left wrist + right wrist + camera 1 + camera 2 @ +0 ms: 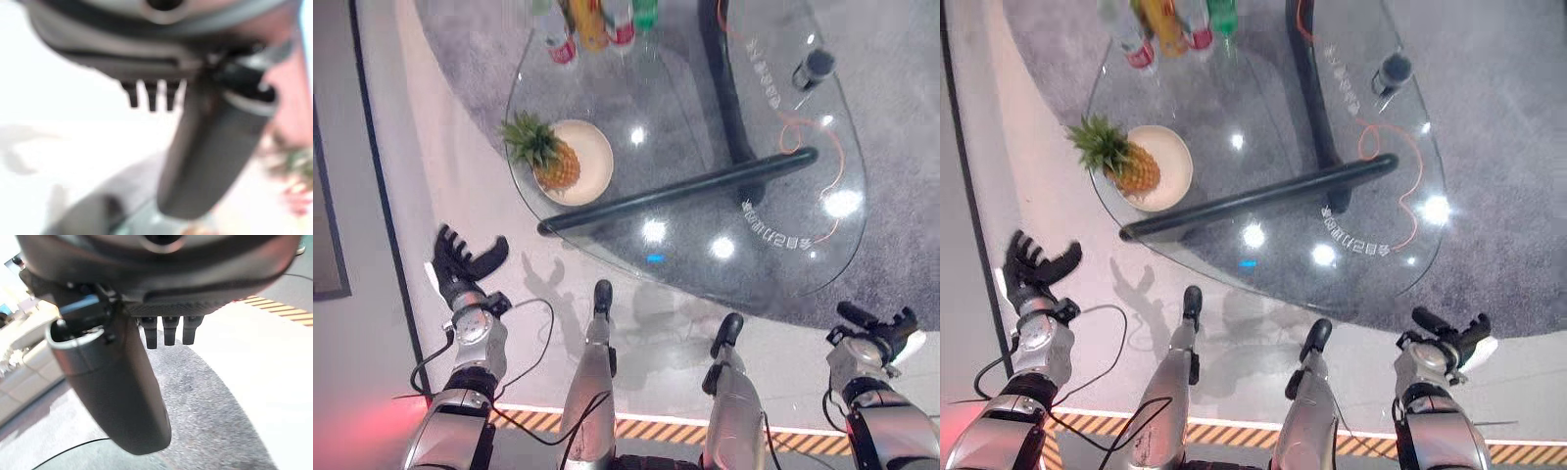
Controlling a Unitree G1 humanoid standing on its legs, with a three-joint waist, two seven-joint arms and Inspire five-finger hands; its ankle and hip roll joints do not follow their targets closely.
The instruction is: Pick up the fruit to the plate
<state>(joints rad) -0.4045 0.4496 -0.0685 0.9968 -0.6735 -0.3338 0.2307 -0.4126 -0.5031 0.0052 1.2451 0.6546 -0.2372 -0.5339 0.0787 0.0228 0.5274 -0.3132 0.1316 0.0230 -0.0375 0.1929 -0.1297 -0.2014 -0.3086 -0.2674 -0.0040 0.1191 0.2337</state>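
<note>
Pineapple (555, 164), orange-yellow with spiky green crown, lying on round cream plate (592, 157) near left edge of clear oval glass desk (773, 245); crown pointing off plate toward desk rim. Cluster of coloured bottles (597, 24) at far edge of desk, small dark cylinder (817, 65) at far right, thin orange printed line curling across glass, grey carpet (901, 117) beneath. Left hand (460, 259) low at left, well apart from desk, fingers straight and spread, thumb out, holding nothing. Right hand (881, 333) low at right, off desk, fingers relaxed, empty.

Right eye view: same layout, pineapple on plate, left hand (1033, 262) spread open, right hand (1449, 338) loose and empty beside carpet edge.

Left wrist view: dark thumb (215, 152) extended, fingertips (151, 95) straight in row, nothing between.

Right wrist view: thumb (117, 396) extended over carpet, fingertips (166, 333) straight, nothing held.
</note>
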